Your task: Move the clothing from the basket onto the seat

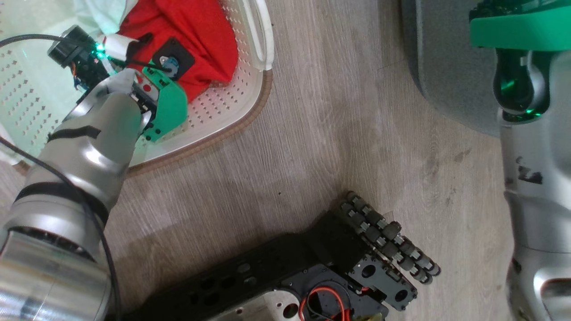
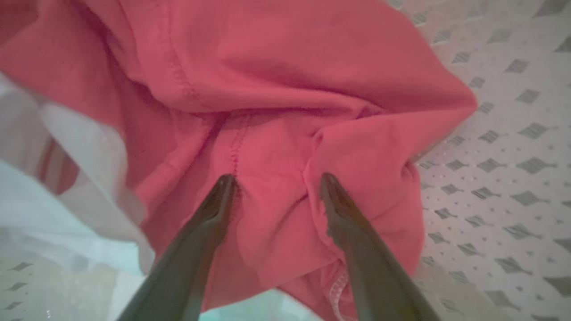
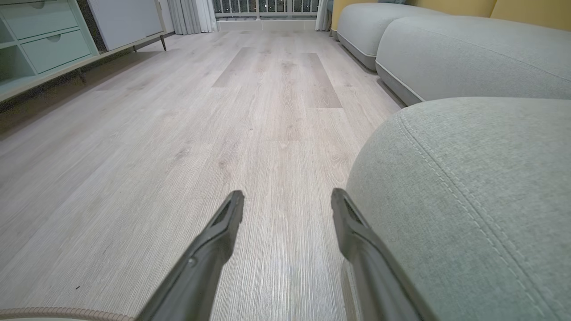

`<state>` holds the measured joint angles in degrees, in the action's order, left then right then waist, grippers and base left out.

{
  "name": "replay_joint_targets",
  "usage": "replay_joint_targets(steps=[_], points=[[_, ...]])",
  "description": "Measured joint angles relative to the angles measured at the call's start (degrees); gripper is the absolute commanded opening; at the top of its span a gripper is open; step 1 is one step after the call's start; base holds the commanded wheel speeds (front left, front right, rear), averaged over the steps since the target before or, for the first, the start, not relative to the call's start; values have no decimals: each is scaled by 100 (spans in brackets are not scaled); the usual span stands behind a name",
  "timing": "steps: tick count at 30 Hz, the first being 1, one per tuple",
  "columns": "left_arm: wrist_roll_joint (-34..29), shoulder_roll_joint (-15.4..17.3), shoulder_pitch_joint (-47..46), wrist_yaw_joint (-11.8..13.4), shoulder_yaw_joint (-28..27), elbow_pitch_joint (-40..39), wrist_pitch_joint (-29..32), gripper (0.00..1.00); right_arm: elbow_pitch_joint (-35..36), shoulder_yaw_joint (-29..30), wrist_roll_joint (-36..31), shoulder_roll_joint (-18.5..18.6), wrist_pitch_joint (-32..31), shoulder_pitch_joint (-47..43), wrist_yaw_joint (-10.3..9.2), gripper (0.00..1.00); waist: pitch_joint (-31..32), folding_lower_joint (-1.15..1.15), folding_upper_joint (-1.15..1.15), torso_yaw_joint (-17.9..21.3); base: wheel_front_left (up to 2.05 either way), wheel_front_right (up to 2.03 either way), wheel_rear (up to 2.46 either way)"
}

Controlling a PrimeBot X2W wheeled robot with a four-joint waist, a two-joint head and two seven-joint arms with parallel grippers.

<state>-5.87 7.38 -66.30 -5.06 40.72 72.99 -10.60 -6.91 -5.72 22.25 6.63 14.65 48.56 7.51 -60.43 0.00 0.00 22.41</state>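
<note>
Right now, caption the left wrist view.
Open jaws against crumpled bright red fabric clothing inside cream-white perforated plastic basket.

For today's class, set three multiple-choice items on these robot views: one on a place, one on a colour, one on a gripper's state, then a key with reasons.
1. Where does the clothing lie? A in the basket; B on the seat; C on the floor.
2. What colour is the clothing? A blue; B red; C yellow.
3. How stands the left gripper? A shut on the clothing; B open, tips at the clothing; C open, far from it.
Key: 1 A, perforated basket wall lies beside it; 2 B, bright red fabric; 3 B, a gap parts the fingers at the fabric.
</note>
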Motion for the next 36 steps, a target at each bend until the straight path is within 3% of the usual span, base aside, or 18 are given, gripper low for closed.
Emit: replay_joint_targets(steps=[7, 8, 9, 10, 11, 22, 30, 36], points=[[2, 0, -50, -2, 25, 60, 102, 100, -1, 11, 44, -116, 0, -27, 0, 100, -3, 0, 0, 47, 0, 0, 0], [1, 0, -50, -4, 43, 68, 131, 83, -2, 12, 44, -120, 0, -30, 0, 100, 4, 0, 0, 54, 0, 0, 0], [45, -1, -50, -7, 48, 82, 179, 7, -4, 22, 45, -126, 0, -48, 0, 100, 20, 0, 0, 66, 0, 0, 0], [45, -1, -50, -7, 48, 82, 179, 7, -4, 22, 45, -126, 0, -48, 0, 100, 20, 0, 0, 66, 0, 0, 0], [75, 0, -50, -8, 41, 97, 196, 0, -10, 24, 49, -133, 0, -60, 0, 100, 31, 0, 0, 74, 0, 0, 0], [683, -129, 103, 26, -266, 127, -145, 0, -155, 15, 29, -126, 0, -94, 0, 100, 446, 0, 0, 73, 0, 0, 0], [1131, -410, 661, 12, -409, -114, -360, 0, -307, 68, -71, 210, 0, -305, 0, 100, 1213, -1, 1, -370, 0, 0, 0], [1526, -459, 1272, -31, -457, -882, -360, 0, -511, 49, -163, 459, 0, -662, 0, 100, 1925, -1, 1, -738, 0, 0, 0]])
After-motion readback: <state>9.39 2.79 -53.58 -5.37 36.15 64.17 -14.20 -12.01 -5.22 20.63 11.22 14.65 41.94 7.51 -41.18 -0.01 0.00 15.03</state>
